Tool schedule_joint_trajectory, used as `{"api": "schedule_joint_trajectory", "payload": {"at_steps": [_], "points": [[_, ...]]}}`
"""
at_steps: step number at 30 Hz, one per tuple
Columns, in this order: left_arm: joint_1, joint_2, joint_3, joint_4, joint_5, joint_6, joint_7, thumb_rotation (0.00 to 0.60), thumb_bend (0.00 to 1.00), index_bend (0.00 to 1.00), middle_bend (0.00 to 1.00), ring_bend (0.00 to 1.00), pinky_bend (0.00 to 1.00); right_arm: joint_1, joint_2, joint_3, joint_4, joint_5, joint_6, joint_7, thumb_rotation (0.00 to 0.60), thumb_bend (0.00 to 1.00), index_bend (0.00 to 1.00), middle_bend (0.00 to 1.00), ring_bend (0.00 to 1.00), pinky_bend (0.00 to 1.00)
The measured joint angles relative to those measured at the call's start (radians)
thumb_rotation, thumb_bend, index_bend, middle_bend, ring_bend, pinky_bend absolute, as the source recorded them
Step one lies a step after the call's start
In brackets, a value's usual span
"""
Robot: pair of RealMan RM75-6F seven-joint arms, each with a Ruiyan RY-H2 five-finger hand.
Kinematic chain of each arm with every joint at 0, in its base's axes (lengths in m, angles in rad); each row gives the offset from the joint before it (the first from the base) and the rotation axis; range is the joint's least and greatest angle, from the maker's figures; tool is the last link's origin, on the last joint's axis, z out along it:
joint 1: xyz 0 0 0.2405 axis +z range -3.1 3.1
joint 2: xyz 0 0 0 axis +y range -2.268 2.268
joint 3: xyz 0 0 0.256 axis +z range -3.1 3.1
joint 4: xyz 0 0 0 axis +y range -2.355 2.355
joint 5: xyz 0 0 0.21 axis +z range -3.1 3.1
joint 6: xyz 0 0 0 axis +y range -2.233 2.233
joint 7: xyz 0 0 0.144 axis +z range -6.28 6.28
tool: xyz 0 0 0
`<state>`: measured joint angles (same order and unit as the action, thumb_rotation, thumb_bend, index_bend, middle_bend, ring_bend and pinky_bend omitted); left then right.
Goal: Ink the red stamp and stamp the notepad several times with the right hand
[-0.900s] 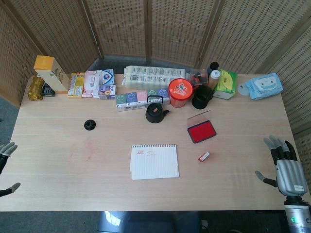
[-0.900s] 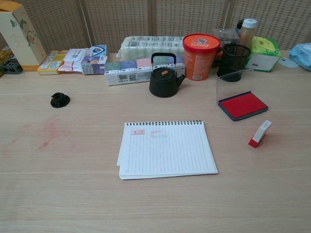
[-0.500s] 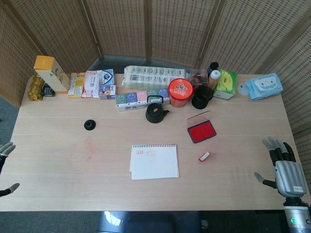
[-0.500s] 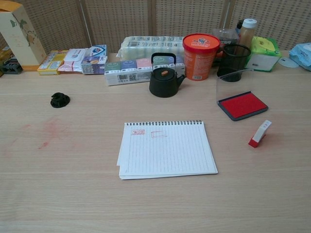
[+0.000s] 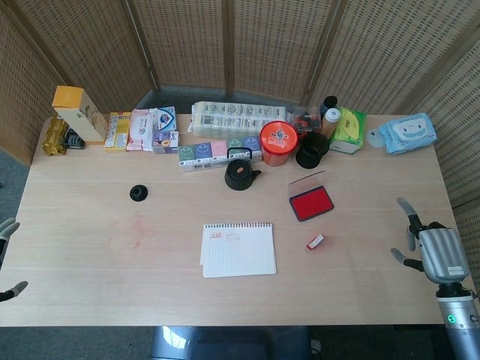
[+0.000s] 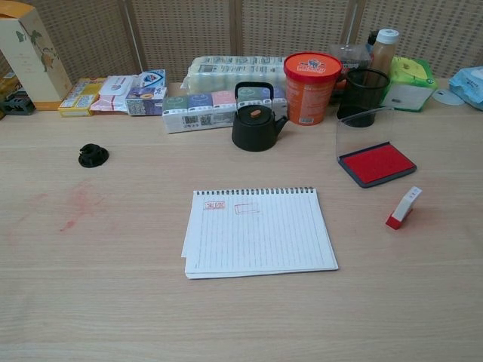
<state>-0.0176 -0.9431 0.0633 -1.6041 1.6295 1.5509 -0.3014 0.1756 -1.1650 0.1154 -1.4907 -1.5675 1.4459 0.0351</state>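
The right hand (image 5: 433, 251) hung at the near right edge of the table (image 5: 90, 225), with its fingers apart and nothing in it. The left hand (image 5: 7, 259) only showed a little at the near left edge; its fingers looked apart too, and it held nothing.

The notepad (image 6: 258, 232) lay flat near the front middle of the table. It had two small red marks near its top edge. It looked thin and bendy, so it might slide when pressed.

The stamp (image 6: 403, 207) lay tipped over to the right of the notepad, apart from it. It looked small, light and hard. It would probably be best to pinch it by its long white sides, with the red end down. It looked easy to knock away.

A bit farther back sat the ink pad (image 6: 376, 163), red and open, with its clear lid standing up.
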Motion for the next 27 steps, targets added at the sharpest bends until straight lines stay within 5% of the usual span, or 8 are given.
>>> {"api": "schedule_joint_trajectory", "payload": {"at_steps": [8,17,27], "points": [[-0.003,0.003,-0.003,-0.002,-0.011,-0.012,-0.006,0.6,0.0,0.0,0.0,0.0,0.01,0.088,-0.058,-0.047,0.171,-0.108,-0.085,0.118,0.6,0.25,0.14,1.0,1.0,1.0],[-0.014,0.001,-0.003,-0.005,-0.018,-0.039,0.009,0.6,0.0,0.0,0.0,0.0,0.01,0.204,-0.076,-0.112,0.202,-0.175,-0.256,0.134,0.6,0.26,0.26,1.0,1.0,1.0],[-0.022,0.0,-0.006,-0.012,-0.035,-0.065,0.018,0.6,0.0,0.0,0.0,0.0,0.01,0.282,-0.158,-0.118,0.215,-0.181,-0.333,0.103,0.6,0.27,0.31,1.0,1.0,1.0]]}}
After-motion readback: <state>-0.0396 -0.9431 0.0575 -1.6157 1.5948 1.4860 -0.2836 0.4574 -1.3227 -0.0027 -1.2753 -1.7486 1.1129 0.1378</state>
